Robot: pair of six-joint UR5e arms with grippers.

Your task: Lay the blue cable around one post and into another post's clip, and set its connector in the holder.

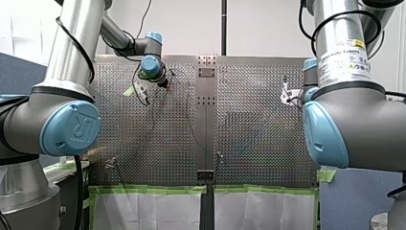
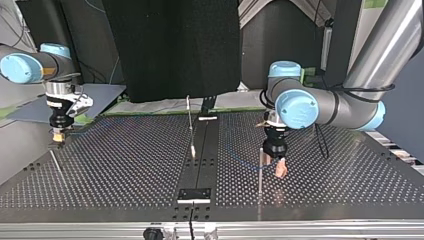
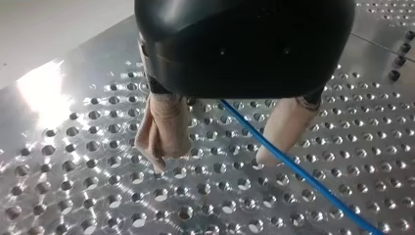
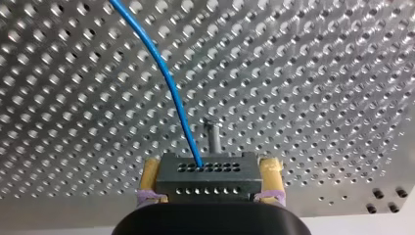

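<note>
My right gripper (image 4: 210,167) is pinching the dark multi-hole connector (image 4: 208,185) between its yellow pads (image 4: 149,175), with a thin metal post (image 4: 213,139) standing just ahead on the perforated surface (image 4: 318,73). The blue cable (image 4: 171,83) is leaving the connector and curving away over the surface. My left gripper (image 3: 210,163) is hovering with its beige fingers (image 3: 164,129) spread, and the cable is running between them, close beside one finger.
</note>
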